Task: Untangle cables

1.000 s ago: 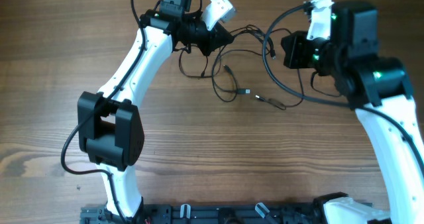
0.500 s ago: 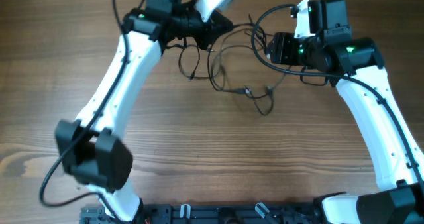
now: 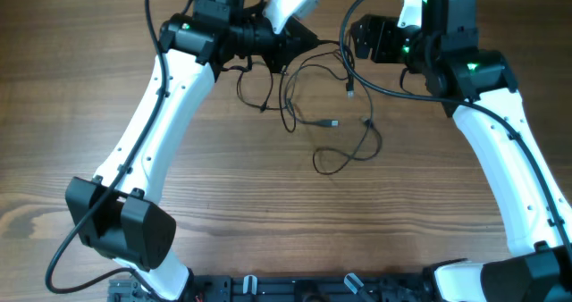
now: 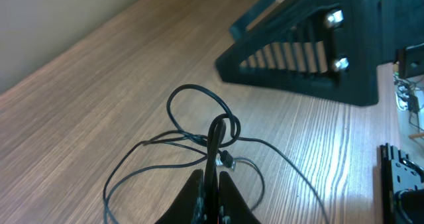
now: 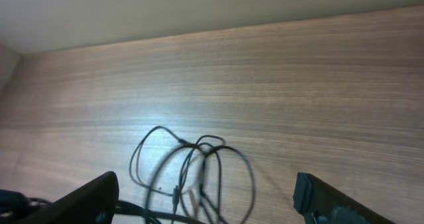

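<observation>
L hand (image 4: 211, 177) clenched on one strand of the cables (image 3: 332, 122), at far side of surface (image 3: 268, 222); small knot sits just beyond its fingertips; rest of bundle lies in loose loops betw the two arms, plug ends trailing toward me; R hand (image 5: 205, 196) spread wide, nothing in it, hovering over the loops; I judge we're mid-separation, R grasp pending; next, I reckon: R takes the loops near L's fingertips, draws them away from L slowly; watch for loops tightening.

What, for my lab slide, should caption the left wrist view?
Left pincer shut on a thin black cable looped over the wooden table.
</observation>
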Motion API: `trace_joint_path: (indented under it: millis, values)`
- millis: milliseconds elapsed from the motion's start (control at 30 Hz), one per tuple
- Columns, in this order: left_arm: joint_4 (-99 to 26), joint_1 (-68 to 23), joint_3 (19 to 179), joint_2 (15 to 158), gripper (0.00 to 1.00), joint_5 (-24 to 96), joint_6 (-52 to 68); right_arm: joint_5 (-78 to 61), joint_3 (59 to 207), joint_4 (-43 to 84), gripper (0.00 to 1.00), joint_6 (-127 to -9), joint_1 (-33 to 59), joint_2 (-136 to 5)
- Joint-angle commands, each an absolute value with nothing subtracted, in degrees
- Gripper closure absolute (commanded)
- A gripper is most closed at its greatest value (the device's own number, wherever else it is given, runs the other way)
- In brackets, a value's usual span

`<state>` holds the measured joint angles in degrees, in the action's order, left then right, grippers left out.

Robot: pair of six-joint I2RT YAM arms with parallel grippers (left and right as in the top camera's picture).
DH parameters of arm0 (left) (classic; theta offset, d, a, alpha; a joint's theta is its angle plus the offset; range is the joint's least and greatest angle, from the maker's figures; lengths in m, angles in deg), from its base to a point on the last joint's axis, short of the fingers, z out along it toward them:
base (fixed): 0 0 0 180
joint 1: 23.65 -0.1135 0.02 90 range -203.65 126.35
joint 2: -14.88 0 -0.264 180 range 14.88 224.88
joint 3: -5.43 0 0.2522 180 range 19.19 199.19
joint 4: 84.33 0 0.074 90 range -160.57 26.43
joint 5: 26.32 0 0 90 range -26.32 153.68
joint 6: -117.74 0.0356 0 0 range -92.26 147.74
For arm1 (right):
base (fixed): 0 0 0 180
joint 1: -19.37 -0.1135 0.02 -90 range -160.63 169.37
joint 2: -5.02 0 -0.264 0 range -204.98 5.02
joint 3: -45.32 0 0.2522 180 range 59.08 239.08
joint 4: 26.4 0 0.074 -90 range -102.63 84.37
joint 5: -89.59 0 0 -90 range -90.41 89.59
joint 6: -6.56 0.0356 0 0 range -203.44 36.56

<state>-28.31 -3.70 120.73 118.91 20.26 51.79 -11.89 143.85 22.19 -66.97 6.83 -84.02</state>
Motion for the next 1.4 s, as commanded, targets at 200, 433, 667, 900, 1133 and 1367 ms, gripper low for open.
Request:
trace_joint_path:
  millis: [200,433,667,900,1133,1367]
  values:
    - [-28.5,-2.4,121.5,118.3,0.93,19.0,51.3,-19.3,143.8,20.9,0.19,-62.2,7.1,-89.6]
    - [-28.7,-2.4,121.5,118.3,0.92,19.8,51.4,-19.3,143.7,20.6,0.49,-61.3,7.1,-89.8]
    - [-29.6,-2.4,121.5,118.3,0.92,19.8,51.5,-20.0,143.8,21.5,0.62,-60.7,7.0,-89.8]
    - [-30.1,-2.4,121.5,118.3,0.92,19.8,51.5,-19.7,143.8,23.5,0.73,-59.2,7.0,-89.8]
    - [-30.8,-2.4,121.5,118.3,0.92,19.8,51.5,-19.7,143.8,24.8,0.96,-56.3,7.0,-89.8]
    - [-30.9,-2.4,121.5,118.3,0.92,19.8,51.5,-14.0,143.8,20.2,0.96,-54.8,7.0,-89.8]
